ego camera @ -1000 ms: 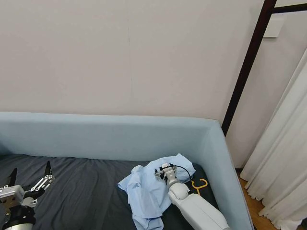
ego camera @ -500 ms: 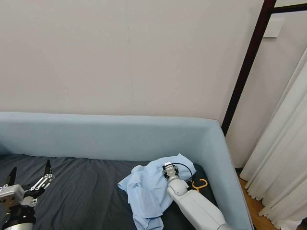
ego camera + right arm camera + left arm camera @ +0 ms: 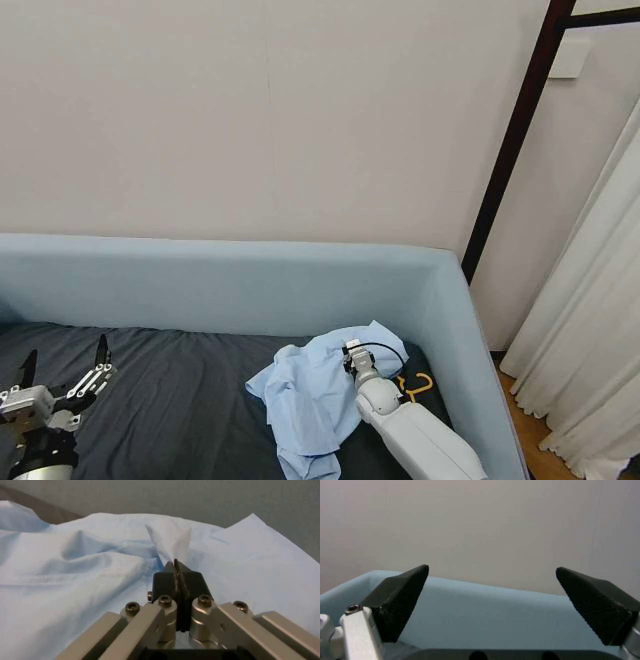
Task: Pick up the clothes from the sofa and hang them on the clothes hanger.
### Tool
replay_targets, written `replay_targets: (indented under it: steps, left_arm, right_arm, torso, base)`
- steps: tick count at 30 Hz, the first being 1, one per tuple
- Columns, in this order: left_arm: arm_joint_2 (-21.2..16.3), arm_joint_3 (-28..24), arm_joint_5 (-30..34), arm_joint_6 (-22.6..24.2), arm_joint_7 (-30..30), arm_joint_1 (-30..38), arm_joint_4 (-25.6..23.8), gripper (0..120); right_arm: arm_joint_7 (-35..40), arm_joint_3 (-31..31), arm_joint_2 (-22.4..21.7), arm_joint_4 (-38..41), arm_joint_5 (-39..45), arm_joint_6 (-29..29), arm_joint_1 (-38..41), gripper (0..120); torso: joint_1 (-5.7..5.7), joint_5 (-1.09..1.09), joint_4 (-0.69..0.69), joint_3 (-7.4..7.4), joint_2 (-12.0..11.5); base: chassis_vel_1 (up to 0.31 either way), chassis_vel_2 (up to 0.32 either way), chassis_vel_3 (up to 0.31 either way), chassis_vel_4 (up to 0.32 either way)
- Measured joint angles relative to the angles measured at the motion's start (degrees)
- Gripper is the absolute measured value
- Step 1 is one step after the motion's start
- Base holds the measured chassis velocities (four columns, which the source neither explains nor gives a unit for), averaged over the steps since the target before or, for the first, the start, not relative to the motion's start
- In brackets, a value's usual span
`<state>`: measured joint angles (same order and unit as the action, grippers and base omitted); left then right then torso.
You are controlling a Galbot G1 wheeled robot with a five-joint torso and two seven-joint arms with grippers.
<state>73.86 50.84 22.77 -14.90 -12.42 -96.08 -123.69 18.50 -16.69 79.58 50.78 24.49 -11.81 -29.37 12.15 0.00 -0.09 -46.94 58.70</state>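
Left claw [image 3: 64, 362] is hovering high over the left end of the sofa seat [image 3: 180, 400], jaws spread wide with nothing between them — parked. Shirt [image 3: 300, 400] is lying crumpled on the seat's right end, close to the sofa arm [image 3: 450, 330]. Right claw [image 3: 351, 350] is sitting on the shirt's upper part, jaws pressed together and pinching a raised fold of the cloth, which is showing clearly in the right wrist view [image 3: 176, 565]. Yellow hook [image 3: 416, 384] is poking out just beside the shirt's right edge. It's probably a hanger, but I can't tell whether it's threaded into the shirt.

Handling, judging from this: thin, light, limp fabric. It's going to drape and trail on a lift, and a single-fold pinch may be catching only one layer. A collar or shoulder seam would be a firmer hold.

Room: sofa back [image 3: 150, 285] is sitting just behind and the arm close on the right, so the open space is upward and out over the seat. Dark post [image 3: 510, 160] and curtain [image 3: 590, 340] are standing right of the sofa — snag risk for trailing cloth.
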Motion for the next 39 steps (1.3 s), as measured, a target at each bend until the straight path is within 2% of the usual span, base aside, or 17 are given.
replay_targets:
  steps: [17, 21, 22, 32, 34, 38, 39]
  left_arm:
    - [0.08, 0.33, -0.12, -0.5, -0.19, -0.38, 0.0, 100]
    - [0.06, 0.4, -0.1, -0.53, -0.26, -0.33, 0.0, 100]
    - [0.06, 0.4, -0.1, -0.53, -0.26, -0.33, 0.0, 100]
    - [0.06, 0.46, -0.06, -0.56, -0.34, -0.21, 0.09, 100]
    - [0.06, 0.46, -0.05, -0.56, -0.36, -0.18, 0.09, 100]
    - [0.02, 0.62, 0.07, -0.63, -0.51, -0.12, 0.25, 100]
    - [0.02, 0.62, 0.07, -0.63, -0.51, -0.12, 0.25, 100]
  right_arm:
    - [-0.85, -0.23, -0.6, 0.2, 1.54, 0.29, 0.24, 1]
    - [-0.93, -0.23, 0.05, -0.74, 1.3, 0.29, 0.38, 18]
    - [-0.93, -0.23, 0.05, -0.74, 1.3, 0.29, 0.38, 18]
    - [-0.94, 0.47, 1.8, -4.09, -0.8, 0.32, 1.37, 57]
    - [-0.91, 0.65, 2.02, -4.65, -1.05, 0.31, 1.59, 55]
    - [-0.93, 1.13, 2.61, -6.14, -1.37, 0.18, 2.22, 39]
    - [-0.93, 1.13, 2.61, -6.14, -1.37, 0.18, 2.22, 39]
  torso:
    - [0.0, -0.01, 0.0, 0.0, 0.0]
    - [0.0, -0.01, 0.0, 0.0, 0.0]
    - [0.0, -0.01, 0.0, 0.0, 0.0]
    - [0.0, -0.01, 0.0, 0.0, 0.0]
    - [0.0, 0.0, 0.0, 0.0, 0.0]
    - [0.0, 0.0, 0.0, 0.0, 0.0]
    - [0.0, 0.0, 0.0, 0.0, 0.0]
  base:
    - [0.0, 0.0, 0.0, 0.0]
    - [0.0, 0.0, 0.0, 0.0]
    - [0.0, 0.0, 0.0, 0.0]
    - [0.0, 0.0, 0.0, 0.0]
    - [0.0, 0.0, 0.0, 0.0]
    - [0.0, 0.0, 0.0, 0.0]
    - [0.0, 0.0, 0.0, 0.0]
